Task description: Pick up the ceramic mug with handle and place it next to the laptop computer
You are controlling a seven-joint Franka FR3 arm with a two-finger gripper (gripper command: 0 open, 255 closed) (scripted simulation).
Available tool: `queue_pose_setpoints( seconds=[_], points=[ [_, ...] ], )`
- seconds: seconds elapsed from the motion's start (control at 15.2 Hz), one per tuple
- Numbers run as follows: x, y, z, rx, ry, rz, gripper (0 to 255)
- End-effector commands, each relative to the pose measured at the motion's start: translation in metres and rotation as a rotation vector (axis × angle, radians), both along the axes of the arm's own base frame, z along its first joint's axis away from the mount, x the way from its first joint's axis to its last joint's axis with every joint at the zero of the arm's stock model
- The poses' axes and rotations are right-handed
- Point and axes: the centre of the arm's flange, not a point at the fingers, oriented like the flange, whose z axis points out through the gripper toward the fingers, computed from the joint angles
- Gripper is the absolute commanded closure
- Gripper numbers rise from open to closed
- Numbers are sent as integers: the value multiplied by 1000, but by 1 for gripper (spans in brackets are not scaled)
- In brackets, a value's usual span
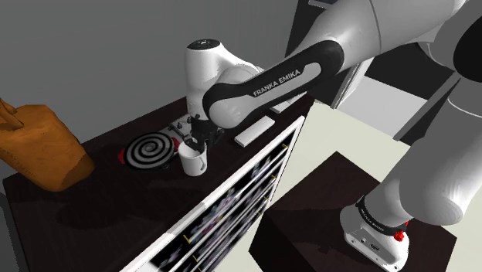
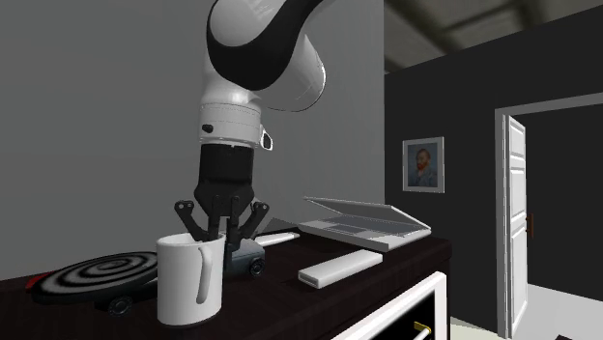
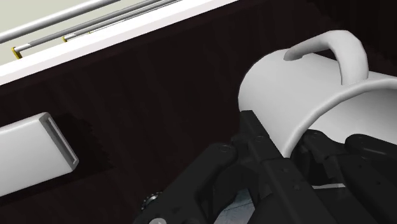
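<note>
A white mug (image 1: 192,161) with a handle stands upright on the dark cabinet top (image 1: 116,185), close to its front edge. My black gripper (image 1: 198,140) comes down from above and is shut on the mug's rim. In the wrist view one finger (image 3: 259,141) lies outside the mug wall (image 3: 286,95) and the other inside, and the handle (image 3: 337,51) points away from the gripper. In the second exterior view the gripper (image 2: 220,232) clasps the mug (image 2: 188,280) at its top. The grey open laptop (image 2: 362,224) lies farther along the top, to that view's right.
A flat white bar (image 2: 338,268) lies between mug and laptop. A black-and-white spiral disc (image 1: 151,149) sits to the mug's left in both exterior views, and a small dark object (image 2: 246,259) just behind the mug. A brown bag-like thing (image 1: 39,147) stands at the shoulder view's left. Dark, patterned drawer fronts (image 1: 232,201) in a white frame drop below the edge.
</note>
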Motion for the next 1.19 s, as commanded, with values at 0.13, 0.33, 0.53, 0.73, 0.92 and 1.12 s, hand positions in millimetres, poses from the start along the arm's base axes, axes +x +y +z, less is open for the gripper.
queue_pose_setpoints(
  seconds=[0.13,0.33,0.53,0.73,0.92,1.12],
  points=[
    [0,0,19,0,0,0,255],
    [0,0,35,0,0,0,255],
    [0,0,51,0,0,0,255],
    [0,0,66,0,0,0,255],
    [0,0,82,0,0,0,255],
    [0,0,98,0,0,0,255]
  ],
)
